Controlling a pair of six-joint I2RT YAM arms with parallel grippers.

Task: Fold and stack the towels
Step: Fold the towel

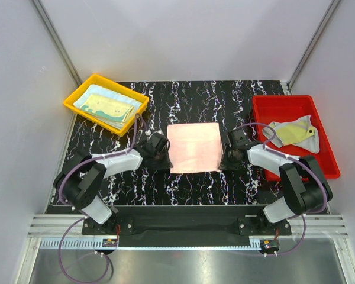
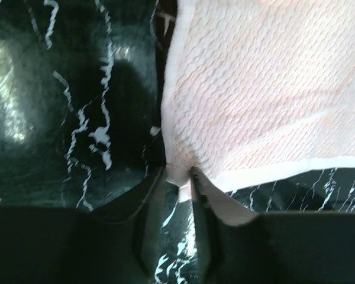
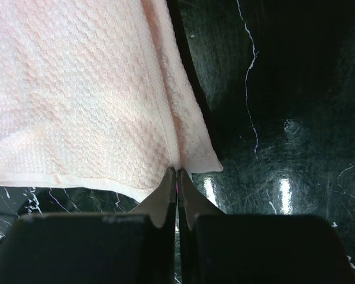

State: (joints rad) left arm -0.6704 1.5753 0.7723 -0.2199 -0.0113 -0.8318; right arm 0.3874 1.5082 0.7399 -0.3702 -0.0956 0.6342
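My right gripper is pinched together on the pink towel's right edge. My left gripper stands slightly apart at its left corner, hold uncertain. I judge the task about midway: folded towels fill the yellow tray, and one crumpled towel waits in the red tray. The table is black marbled, the walls plain grey.

Left claw: at pink towel's left edge, fingers slightly parted around a corner. Right claw: at its right edge, clamped on cloth.
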